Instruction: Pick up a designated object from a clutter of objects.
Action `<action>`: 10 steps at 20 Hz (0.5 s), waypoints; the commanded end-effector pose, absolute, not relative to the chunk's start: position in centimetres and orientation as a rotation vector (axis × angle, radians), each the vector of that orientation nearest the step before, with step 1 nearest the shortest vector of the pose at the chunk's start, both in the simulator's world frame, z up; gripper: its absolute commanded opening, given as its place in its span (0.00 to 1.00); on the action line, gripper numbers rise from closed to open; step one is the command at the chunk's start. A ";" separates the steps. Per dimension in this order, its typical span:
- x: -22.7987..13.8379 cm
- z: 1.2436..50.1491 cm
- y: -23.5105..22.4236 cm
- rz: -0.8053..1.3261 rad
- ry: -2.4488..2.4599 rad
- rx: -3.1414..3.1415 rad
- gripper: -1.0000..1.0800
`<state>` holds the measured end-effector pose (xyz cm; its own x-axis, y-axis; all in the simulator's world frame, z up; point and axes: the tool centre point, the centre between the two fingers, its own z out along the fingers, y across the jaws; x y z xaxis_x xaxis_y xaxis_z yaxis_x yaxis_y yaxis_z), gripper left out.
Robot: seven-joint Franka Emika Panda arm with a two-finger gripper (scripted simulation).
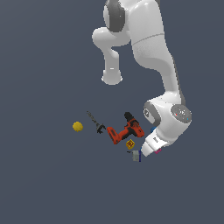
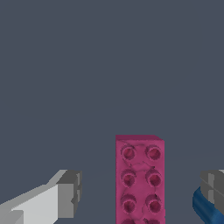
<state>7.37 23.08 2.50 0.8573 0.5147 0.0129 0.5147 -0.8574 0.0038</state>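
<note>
brick: magenta-pink, flat, rectangular, two rows of round studs facing up; lies flat, long side running away from the wrist camera.
brick place: in the exterior view only a pink sliver shows, right of the orange-red and black drill, past the yellow cube.
contact: apart from drill.

Pink studded brick lying flat on grey floor, two columns of studs running along its length, far end squared off. Gripper spread wide, one grey fingertip well off to one side of the brick, the other off the opposite side. Blue round-ended object partly behind that second fingertip.
</note>
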 end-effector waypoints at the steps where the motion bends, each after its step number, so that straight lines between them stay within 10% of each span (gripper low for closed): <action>1: 6.9 1.2 23.0 0.000 0.840 3.027 0.96; 3: 7.0 1.2 23.0 0.000 0.840 3.027 0.96; 4: 7.0 1.2 23.0 0.000 0.840 3.027 0.00; 10: 7.0 1.2 23.0 0.000 0.840 3.027 0.00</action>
